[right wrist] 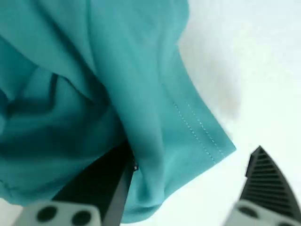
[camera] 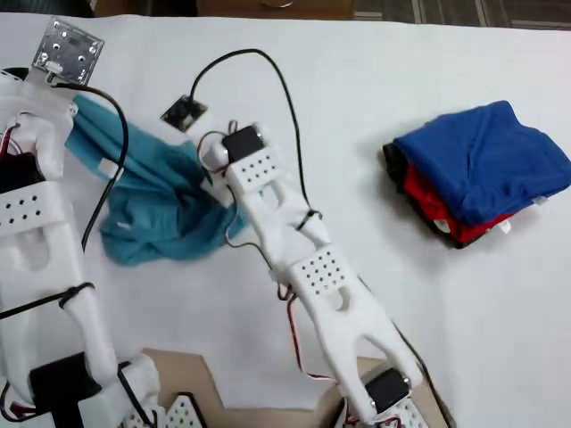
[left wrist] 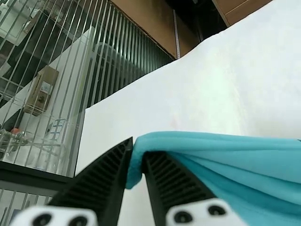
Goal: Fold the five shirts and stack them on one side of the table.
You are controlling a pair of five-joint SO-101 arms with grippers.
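Observation:
A crumpled teal shirt (camera: 152, 205) lies on the white table (camera: 375, 80) at the left. My left gripper (left wrist: 136, 146) is shut on a folded edge of the teal shirt (left wrist: 225, 160), holding it just above the table near the far left corner (camera: 76, 105). My right gripper (right wrist: 193, 151) stands open at the shirt's right side (camera: 207, 165). The teal cloth (right wrist: 141, 84) drapes over one finger (right wrist: 106, 183), while the other finger (right wrist: 263, 181) is bare. At the right sits a stack of folded shirts: blue (camera: 486, 160) on top, then red (camera: 426, 201), then black (camera: 393, 159).
A small black module (camera: 185, 111) on a black cable (camera: 285, 89) lies just behind the teal shirt. Brown cardboard (camera: 183, 379) sits under the arm bases at the near edge. Open white tabletop spans the middle between the teal shirt and the stack.

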